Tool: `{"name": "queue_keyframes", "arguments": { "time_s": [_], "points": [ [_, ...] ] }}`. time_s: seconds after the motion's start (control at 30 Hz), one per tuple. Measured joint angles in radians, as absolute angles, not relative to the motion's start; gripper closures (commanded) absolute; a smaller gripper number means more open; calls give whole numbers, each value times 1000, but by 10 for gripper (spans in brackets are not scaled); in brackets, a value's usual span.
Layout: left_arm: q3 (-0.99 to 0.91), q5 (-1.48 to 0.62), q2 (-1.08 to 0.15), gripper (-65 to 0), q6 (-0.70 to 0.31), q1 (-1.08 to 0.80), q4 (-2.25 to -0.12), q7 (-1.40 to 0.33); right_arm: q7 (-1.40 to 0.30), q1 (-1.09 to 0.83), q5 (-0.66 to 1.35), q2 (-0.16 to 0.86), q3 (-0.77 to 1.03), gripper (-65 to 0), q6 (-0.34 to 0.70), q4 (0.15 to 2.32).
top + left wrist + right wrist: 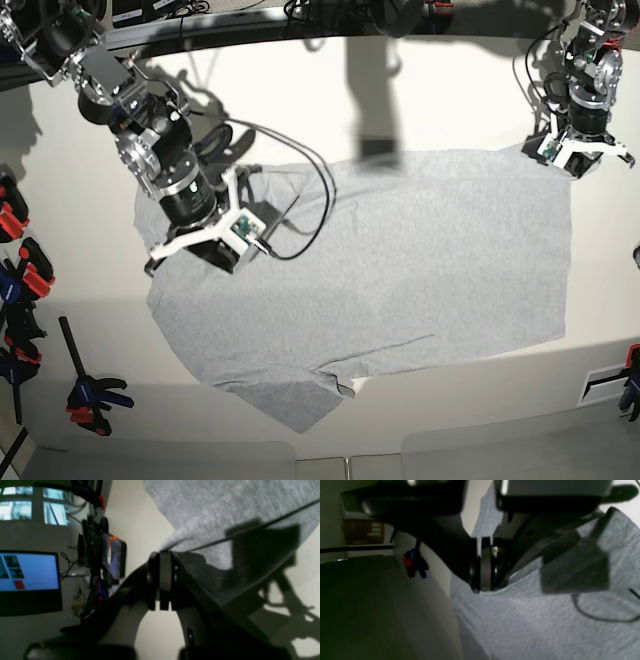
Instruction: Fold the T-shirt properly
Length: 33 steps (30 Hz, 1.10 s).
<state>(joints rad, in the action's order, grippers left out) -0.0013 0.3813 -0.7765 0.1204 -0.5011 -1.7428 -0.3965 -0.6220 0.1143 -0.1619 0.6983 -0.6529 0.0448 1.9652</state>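
Observation:
The light heather-grey T-shirt [400,270] lies spread on the white table [450,90], plain side up, with one sleeve hanging toward the front edge. My right gripper [156,264] is over the left part of the shirt. In the right wrist view it [482,590] is shut, pinching a raised fold of the T-shirt [532,625]. My left gripper [572,164] is at the shirt's far right corner. In the left wrist view it [162,553] is shut on the edge of the T-shirt [212,507]. No lettering shows.
A black cable [318,205] from the right arm loops over the shirt. Red and blue clamps [22,265] hang along the left side and another clamp [92,393] lies at the front left. A lit monitor [27,572] stands beyond the table.

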Motion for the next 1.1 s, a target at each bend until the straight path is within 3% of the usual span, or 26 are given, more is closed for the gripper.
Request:
{"name": "queue_keyframes", "arguments": {
  "time_s": [0.23,0.63,1.0,1.1],
  "points": [
    [-1,381,-776,0,120,-501,-1743,-396,-621,151,-130,618,-653,0,45,1965],
    [-1,381,-776,0,120,-498,-1743,-358,-616,152,-130,564,-653,0,44,1938],
    [-1,379,-776,0,120,-495,-1742,-299,-608,314,-125,408,-653,0,46,1600],
    [-1,261,-776,0,120,-479,-1743,-224,-609,364,-129,353,-652,0,42,1503]
  ]
}}
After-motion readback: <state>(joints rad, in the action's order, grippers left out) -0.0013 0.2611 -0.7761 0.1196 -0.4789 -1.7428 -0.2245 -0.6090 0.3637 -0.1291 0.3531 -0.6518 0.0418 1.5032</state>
